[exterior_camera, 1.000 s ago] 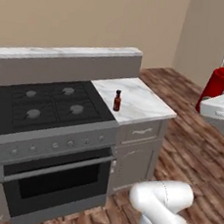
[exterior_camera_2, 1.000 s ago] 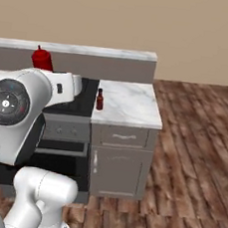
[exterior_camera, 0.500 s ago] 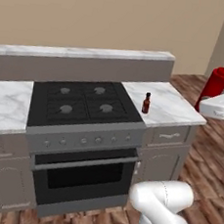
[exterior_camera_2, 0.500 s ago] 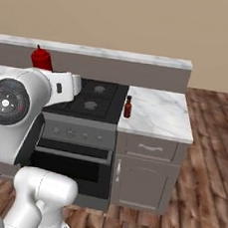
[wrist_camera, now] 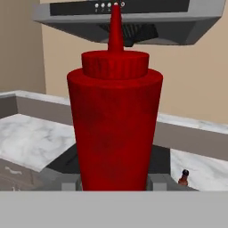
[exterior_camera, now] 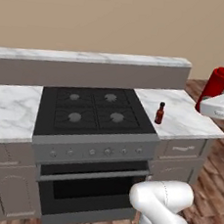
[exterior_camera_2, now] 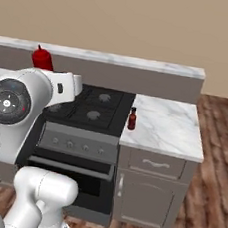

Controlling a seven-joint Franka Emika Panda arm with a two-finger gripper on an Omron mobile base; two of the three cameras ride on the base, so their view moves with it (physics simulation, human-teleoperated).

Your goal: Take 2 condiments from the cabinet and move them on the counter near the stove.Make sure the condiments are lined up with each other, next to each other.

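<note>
Since a moment ago: my base is driving, so the whole view is sliding; the stove is now sitting mid-picture in the left base view, and the sauce bottle is keeping its place on the counter.
Jaws: my gripper is closing narrowly on the red squeeze bottle, pressing its lower body from both sides.
Red squeeze bottle: I am carrying it upright in the air, off the right end of the counter in the left base view, its pointed nozzle toward the range hood in the hand view.
Sauce bottle: it is standing upright on the white marble just right of the stove, near the front burner, with its dark cap on.
Handling, as I judge it: the squeeze bottle is looking light, smooth and somewhat soft-walled, so a hard pinch may be denting it or letting it slip; holding low on the body is keeping it steady.
Still to do: setting it down just beside the sauce bottle, lined up, without knocking that small, tippy bottle.
</note>
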